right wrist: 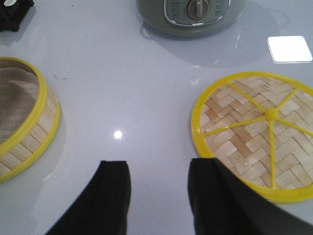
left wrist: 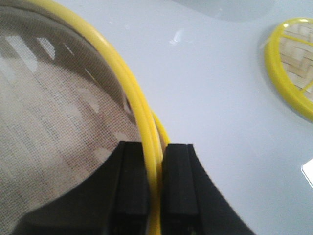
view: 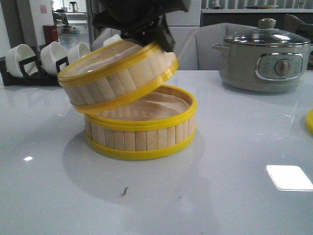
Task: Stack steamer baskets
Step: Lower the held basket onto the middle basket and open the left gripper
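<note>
One steamer basket [view: 142, 129] with pale slats and yellow rims sits on the white table [view: 234, 196], its paper liner showing. A second steamer basket [view: 117, 73] hangs tilted over it, its left side low against the lower basket's left rim and its right side raised. My left gripper [view: 154, 36] is shut on the raised basket's far right rim; in the left wrist view its gripper [left wrist: 155, 147] pinches the yellow rim [left wrist: 132, 93]. My right gripper [right wrist: 159, 166] stands open over bare table between the lower basket [right wrist: 29, 127] and a woven lid [right wrist: 254, 137].
A grey-green electric pot [view: 264, 58] with a glass lid stands at the back right. White bowls in a black rack [view: 44, 58] line the back left. The flat woven lid with a yellow rim lies at the table's right edge [view: 310, 122].
</note>
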`<action>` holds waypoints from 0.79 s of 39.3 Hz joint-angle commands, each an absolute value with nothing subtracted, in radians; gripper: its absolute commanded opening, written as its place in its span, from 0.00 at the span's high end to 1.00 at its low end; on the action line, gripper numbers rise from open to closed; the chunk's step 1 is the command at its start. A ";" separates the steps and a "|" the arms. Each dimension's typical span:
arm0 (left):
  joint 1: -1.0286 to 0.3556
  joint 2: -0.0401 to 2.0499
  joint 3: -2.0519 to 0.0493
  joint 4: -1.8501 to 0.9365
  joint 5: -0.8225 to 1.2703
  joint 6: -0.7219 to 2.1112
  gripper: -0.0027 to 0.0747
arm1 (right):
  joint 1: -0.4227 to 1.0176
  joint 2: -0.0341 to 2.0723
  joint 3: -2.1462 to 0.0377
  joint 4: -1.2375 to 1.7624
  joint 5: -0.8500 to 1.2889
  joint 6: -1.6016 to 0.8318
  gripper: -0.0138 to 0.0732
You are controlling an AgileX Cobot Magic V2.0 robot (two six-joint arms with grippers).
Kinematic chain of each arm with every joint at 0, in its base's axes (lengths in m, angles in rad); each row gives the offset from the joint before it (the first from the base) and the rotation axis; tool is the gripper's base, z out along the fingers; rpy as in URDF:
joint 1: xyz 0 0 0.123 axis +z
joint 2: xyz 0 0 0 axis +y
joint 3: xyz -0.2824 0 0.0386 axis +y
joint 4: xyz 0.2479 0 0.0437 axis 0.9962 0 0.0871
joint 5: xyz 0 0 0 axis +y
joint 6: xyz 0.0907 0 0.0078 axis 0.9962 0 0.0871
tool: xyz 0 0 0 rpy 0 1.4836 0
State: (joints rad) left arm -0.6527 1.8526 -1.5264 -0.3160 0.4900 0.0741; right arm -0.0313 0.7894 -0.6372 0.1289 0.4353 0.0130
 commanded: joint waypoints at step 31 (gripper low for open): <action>-0.765 1.922 -1.571 -0.327 0.338 0.057 0.85 | -0.037 0.785 -0.677 0.128 0.351 0.000 0.39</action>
State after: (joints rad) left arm -0.7428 1.9653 -1.5290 -0.2950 0.4290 0.0581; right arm -0.0313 0.7894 -0.6372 0.1289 0.4337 0.0130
